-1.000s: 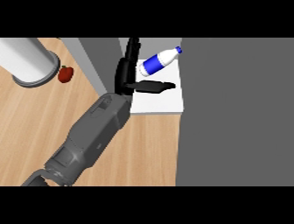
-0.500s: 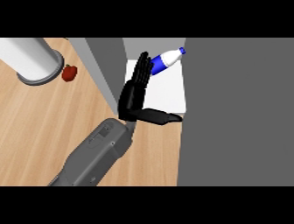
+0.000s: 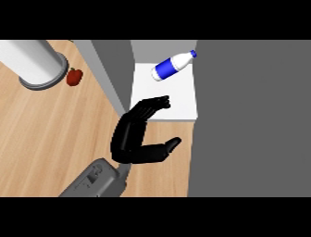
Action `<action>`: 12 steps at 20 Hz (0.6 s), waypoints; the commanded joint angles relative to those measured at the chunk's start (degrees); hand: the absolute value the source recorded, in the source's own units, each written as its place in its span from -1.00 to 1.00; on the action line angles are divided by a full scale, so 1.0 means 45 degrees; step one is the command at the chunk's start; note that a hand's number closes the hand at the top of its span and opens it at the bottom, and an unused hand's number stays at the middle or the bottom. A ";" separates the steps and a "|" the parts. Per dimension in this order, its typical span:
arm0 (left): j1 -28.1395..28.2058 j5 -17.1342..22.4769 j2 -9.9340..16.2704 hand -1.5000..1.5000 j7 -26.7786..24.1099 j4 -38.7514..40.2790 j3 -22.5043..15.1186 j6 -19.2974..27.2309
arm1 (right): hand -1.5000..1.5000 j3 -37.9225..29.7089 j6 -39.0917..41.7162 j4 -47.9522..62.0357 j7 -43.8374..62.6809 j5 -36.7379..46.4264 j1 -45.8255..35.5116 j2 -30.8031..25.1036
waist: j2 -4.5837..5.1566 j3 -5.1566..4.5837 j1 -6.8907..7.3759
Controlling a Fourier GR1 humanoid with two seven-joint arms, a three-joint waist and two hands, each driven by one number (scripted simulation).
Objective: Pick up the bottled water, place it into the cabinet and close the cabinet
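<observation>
The hand [image 3: 134, 136] has drawn back from the bottled water [image 3: 172, 65] — fingers relaxed, empty — bottle lying tilted on the white cabinet shelf [image 3: 178, 99].

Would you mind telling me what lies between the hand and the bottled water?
In the head view, only bare white cabinet shelf separates the hand from the bottled water.

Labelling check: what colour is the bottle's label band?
Blue band on the white bottled water, with a blue cap; head view.

The hand [image 3: 136, 134] has withdrawn from the bottled water [image 3: 172, 65], which has come to rest on the cabinet shelf [image 3: 185, 104], released.
</observation>
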 commanded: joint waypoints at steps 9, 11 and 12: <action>0.3861 0.0390 0.2989 -1.00 0.0455 -0.4418 0.0543 -0.0457 | 1.00 0.1334 0.2021 -0.2022 0.0129 0.2093 0.0203 -0.2340 | -0.0028 -0.0020 0.0038; 0.4334 0.0431 0.3350 -1.00 0.0453 -0.4824 0.0802 -0.0357 | 1.00 0.1504 0.2131 -0.2430 -0.0202 0.2396 0.0500 -0.2597 | -0.0069 -0.0022 -0.0102; 0.4965 0.0592 0.3813 -1.00 0.0345 -0.5206 0.0879 -0.0694 | 1.00 0.1358 0.2164 -0.2404 -0.0439 0.2343 0.0477 -0.2702 | -0.0091 -0.0023 -0.0065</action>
